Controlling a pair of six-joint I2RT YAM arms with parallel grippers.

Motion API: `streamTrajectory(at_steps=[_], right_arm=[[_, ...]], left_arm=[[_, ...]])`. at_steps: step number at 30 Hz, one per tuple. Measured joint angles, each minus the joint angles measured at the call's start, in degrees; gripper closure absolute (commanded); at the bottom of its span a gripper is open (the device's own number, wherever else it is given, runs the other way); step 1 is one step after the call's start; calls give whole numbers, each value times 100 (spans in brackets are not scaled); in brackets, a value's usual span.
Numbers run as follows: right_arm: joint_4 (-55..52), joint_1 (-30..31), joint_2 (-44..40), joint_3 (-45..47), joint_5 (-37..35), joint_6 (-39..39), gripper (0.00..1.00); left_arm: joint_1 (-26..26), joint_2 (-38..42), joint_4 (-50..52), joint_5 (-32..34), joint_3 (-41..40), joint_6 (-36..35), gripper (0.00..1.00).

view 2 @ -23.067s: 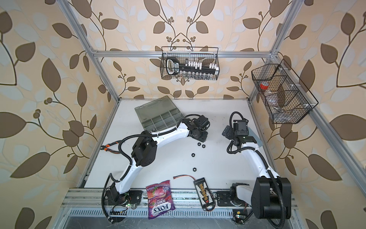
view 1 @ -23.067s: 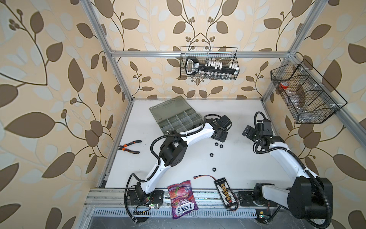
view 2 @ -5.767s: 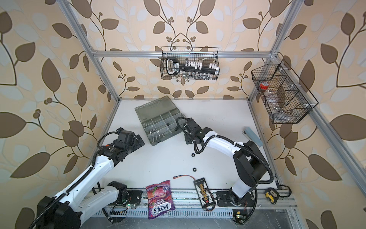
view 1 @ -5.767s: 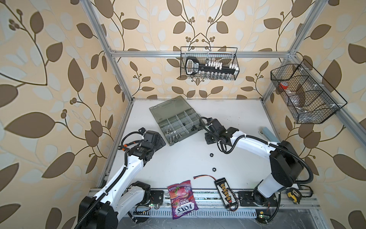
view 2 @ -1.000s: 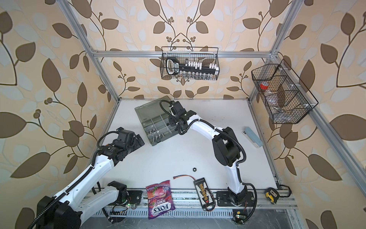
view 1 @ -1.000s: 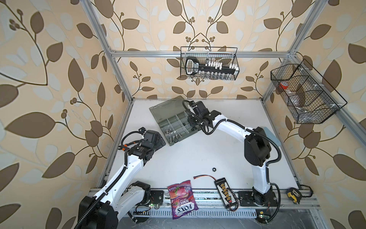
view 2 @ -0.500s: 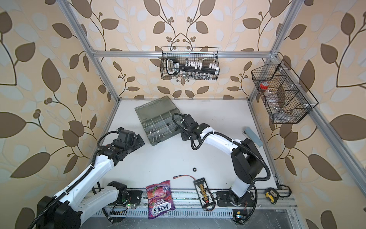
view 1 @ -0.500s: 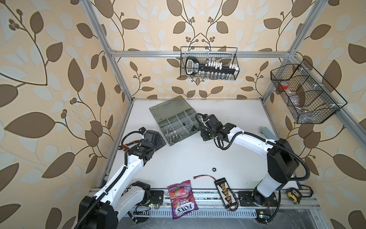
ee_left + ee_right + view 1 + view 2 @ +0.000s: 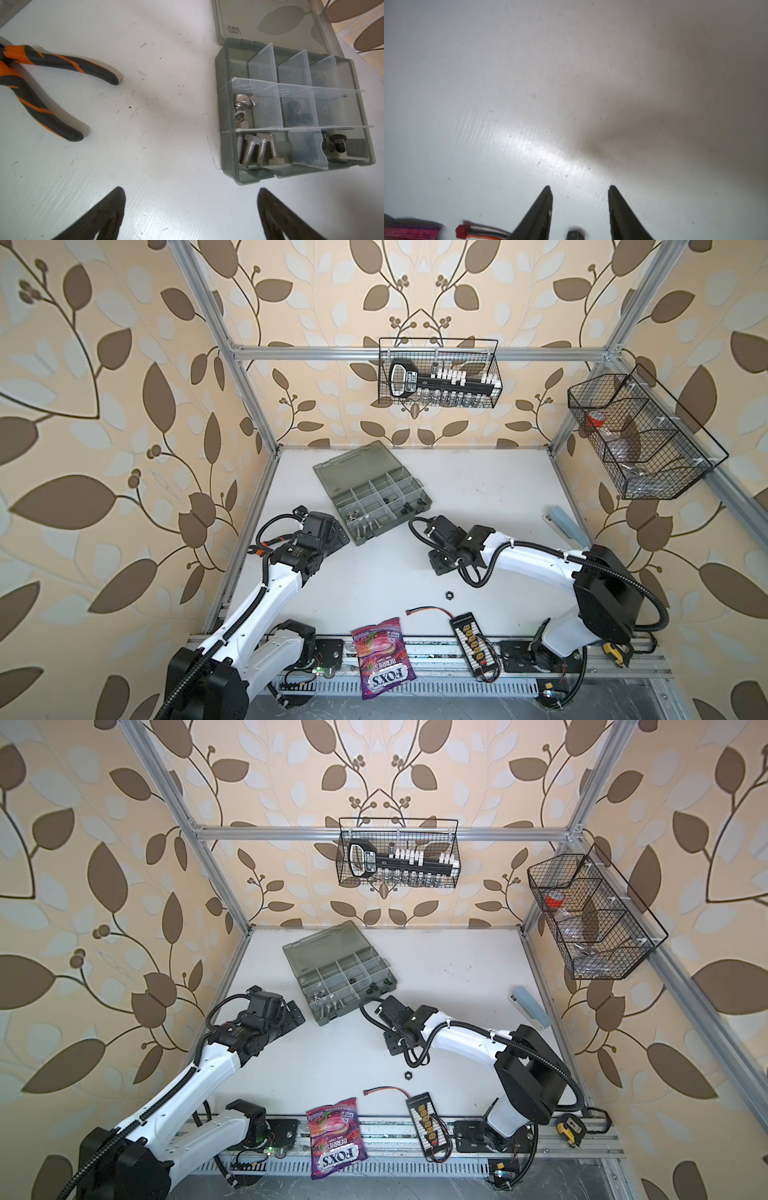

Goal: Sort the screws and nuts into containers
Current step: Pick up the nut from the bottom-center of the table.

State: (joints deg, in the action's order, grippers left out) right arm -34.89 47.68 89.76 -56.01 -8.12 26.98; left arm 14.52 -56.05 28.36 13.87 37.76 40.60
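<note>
1. Top views: you see the organizer case (image 9: 351,466) lying open, lid flat, on the white counter (image 9: 478,497) toward the back wall, nearer the left arm.
2. Left wrist view: your left pincer (image 9: 191,189) hovers over bare counter just short of the case. Its fingers are wide apart with nothing between them.
3. Same view, compartments:
   - The silver screws (image 9: 257,151) lie in the corner compartment nearest the pincer.
   - The silver nuts (image 9: 243,106) lie in the compartment just behind that one.
   - The black nuts (image 9: 297,114) lie beside the silver nuts, dimmed by a divider.
   - The black screws (image 9: 336,143) lie at the other end of the silver screws' row.
4. In both top views, one loose nut (image 9: 449,594) (image 9: 408,1075), black, lies on the counter well apart from the case. It sits between your right pincer (image 9: 439,563) and the connector board (image 9: 469,639).
5. Right wrist view: the right pincer (image 9: 579,189) points down at the counter with its fingers apart and only bare surface between the tips. A dark piece (image 9: 575,234) lies between the finger bases, too blurred to identify.
6. Bystanders: pliers (image 9: 41,83) lie beside the left arm, and a sweets bag (image 9: 382,655) lies at the front edge.
</note>
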Motion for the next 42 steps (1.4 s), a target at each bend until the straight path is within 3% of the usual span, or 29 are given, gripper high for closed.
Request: streamTrajectory(at_steps=[16,42], right_arm=[[-372,369,-205,739,273,431,61],[-391,658,46,761,457,498,65]], left_arm=[[0,-136,-35,-28,0,2,1],[0,-136,-28,-20,0,2,1]])
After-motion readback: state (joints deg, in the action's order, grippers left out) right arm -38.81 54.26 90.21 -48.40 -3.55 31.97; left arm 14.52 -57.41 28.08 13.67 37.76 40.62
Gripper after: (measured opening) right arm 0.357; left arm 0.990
